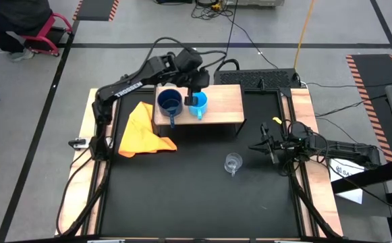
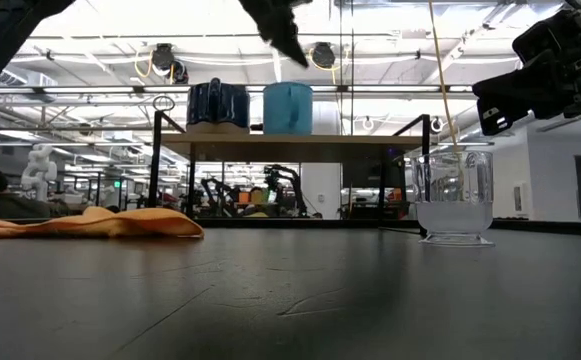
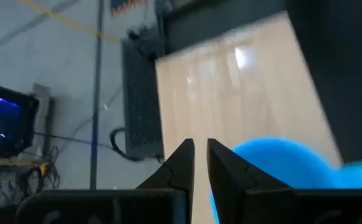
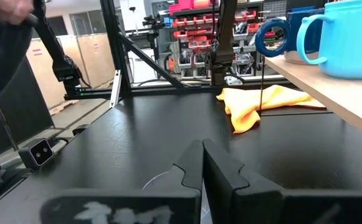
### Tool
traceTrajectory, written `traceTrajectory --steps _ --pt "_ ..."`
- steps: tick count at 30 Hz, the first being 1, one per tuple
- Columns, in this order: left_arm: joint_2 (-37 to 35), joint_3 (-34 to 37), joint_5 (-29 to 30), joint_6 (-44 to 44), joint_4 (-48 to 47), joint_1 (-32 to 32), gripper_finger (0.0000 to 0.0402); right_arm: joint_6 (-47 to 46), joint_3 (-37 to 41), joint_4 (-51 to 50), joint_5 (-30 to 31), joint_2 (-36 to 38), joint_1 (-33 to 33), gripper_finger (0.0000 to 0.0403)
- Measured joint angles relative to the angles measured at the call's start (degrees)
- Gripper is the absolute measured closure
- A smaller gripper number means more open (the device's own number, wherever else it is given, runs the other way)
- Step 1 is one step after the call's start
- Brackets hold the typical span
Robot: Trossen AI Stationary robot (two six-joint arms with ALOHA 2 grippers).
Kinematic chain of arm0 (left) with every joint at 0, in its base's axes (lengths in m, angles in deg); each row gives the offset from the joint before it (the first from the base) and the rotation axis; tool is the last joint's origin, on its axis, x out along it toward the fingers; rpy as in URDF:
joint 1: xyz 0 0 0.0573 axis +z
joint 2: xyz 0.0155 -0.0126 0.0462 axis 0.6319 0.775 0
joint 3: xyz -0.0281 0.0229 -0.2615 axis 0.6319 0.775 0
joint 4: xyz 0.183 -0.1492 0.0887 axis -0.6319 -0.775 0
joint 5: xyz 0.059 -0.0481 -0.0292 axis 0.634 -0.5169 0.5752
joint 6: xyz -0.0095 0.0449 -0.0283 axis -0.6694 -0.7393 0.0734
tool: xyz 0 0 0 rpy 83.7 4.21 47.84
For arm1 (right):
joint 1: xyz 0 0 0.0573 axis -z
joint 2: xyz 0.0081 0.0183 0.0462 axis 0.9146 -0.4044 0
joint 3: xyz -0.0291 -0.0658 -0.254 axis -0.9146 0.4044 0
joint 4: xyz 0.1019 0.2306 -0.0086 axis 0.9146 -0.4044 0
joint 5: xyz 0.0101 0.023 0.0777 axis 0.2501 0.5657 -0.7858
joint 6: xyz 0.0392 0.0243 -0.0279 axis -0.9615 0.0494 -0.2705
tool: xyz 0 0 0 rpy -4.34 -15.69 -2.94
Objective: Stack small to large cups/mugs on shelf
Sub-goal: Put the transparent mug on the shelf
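**Two mugs on the shelf, glass cup on the desk**

Shelf [image 1: 219,108]: light-wood board on thin dark legs, standing at the far middle of the black desk [image 1: 182,196]. Two mugs sit side by side on its left part.

- Dark blue mug [image 1: 169,103]: leftmost on the shelf, upright, handle pointing toward the near edge of the board.
- Light blue mug [image 1: 198,103]: just right of the dark blue one, upright, handle also toward the near edge. The low view shows a narrow gap between the two.
- Clear glass cup [image 1: 233,163]: upright on the desk, in front of the shelf's right end and well apart from it. Not on the shelf.

Left claw [image 1: 197,86]: over the shelf, just above the light blue mug's far rim. Fingers [image 3: 181,163] nearly together with only a slim gap, and nothing between them. In the low view the claw tip hangs clear above the mug, not touching it.

Right claw [image 1: 264,144]: low over the desk, near the glass cup on its right side, apart from it. Fingers pressed together, empty.

Yellow-orange cloth [image 1: 144,129]: crumpled on the desk, left of the shelf, its edge reaching the shelf's left end.
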Motion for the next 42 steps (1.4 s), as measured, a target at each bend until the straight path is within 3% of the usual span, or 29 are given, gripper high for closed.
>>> traceTrajectory --steps 9,16,33,42 --pt "-5.7 -0.09 -8.23 3.06 -2.38 -6.14 0.0396 -0.59 0.0 -0.08 0.0 -0.67 0.0 0.0403" --pt "-9.54 -0.07 -4.6 9.8 -2.7 -9.62 0.0399 -0.87 0.0 0.18 0.02 -1.1 0.0 0.0403" --pt "-17.02 -0.04 1.08 24.45 -3.52 -10.1 0.0401 -2.38 0.0 0.05 0.0 -1.19 0.0 0.0403" --pt "-16.94 -0.02 1.97 21.22 -3.16 -11.42 0.0401 -2.38 0.0 0.04 0.0 -1.19 0.0 0.0403"
